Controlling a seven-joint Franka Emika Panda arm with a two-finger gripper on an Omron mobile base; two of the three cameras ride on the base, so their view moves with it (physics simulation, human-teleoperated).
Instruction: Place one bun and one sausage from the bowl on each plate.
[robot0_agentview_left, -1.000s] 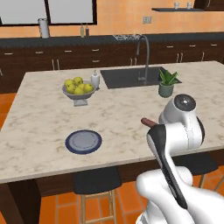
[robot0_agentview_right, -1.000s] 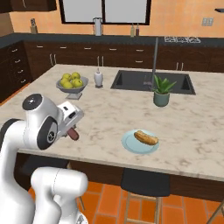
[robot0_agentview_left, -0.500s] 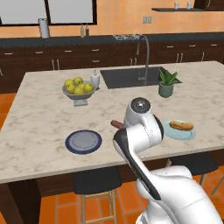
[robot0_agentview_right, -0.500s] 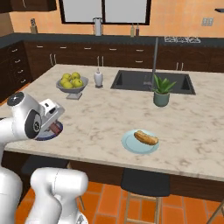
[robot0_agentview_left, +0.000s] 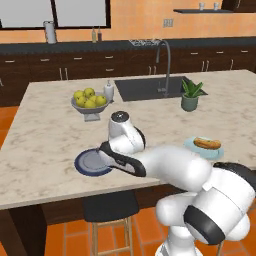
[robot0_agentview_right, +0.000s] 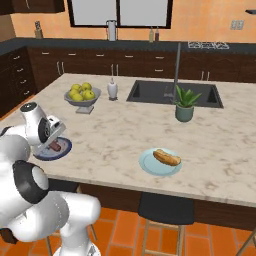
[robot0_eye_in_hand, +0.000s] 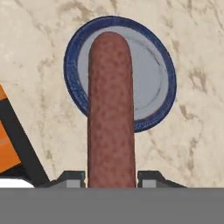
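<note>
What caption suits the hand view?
Sausage held in the shut jaws, above the blue-rimmed plate.

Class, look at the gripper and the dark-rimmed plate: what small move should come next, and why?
Probably lower the slender pinkish-brown sausage onto the blue-rimmed grey plate, then open. The gripper is shut on the sausage directly above that plate, which looks bare, while the pale blue plate already carries food.

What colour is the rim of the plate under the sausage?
Dark blue, around a grey middle; the plate shows best in the hand view, beneath the sausage.
</note>
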